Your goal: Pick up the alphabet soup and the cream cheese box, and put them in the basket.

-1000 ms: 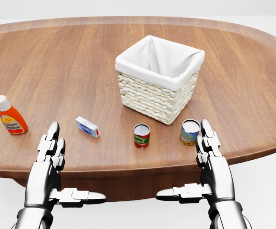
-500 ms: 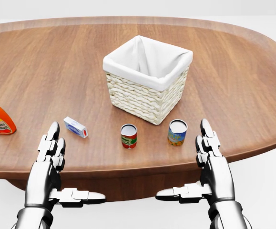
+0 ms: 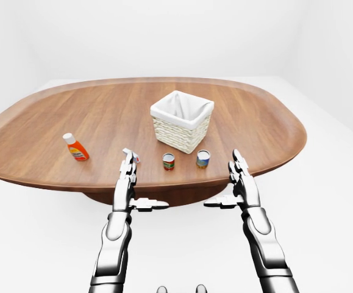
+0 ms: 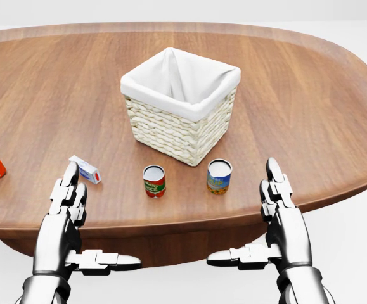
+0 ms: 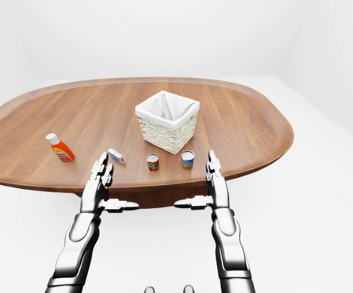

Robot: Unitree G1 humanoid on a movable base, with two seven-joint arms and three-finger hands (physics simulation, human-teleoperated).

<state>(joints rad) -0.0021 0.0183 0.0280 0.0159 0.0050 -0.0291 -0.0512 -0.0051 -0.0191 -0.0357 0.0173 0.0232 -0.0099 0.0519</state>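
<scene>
Wide wooden tabletop [image 4: 310, 114] fills the head view. Lined basket [image 4: 179, 104] sits upper centre. Both hands, left [image 4: 66, 215] and right [image 4: 281, 212], hover low with fingers spread, empty. Soup [image 4: 154, 181] stands below the basket; cream cheese box [image 4: 85, 169] lies lower left.

Glossy wood table [image 4: 310, 95], woven cloth-lined basket [image 4: 177, 130]

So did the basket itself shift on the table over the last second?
No. The basket slides left in the head view, but the red can, blue can and table slide with it: the camera moved, not the basket.
</scene>
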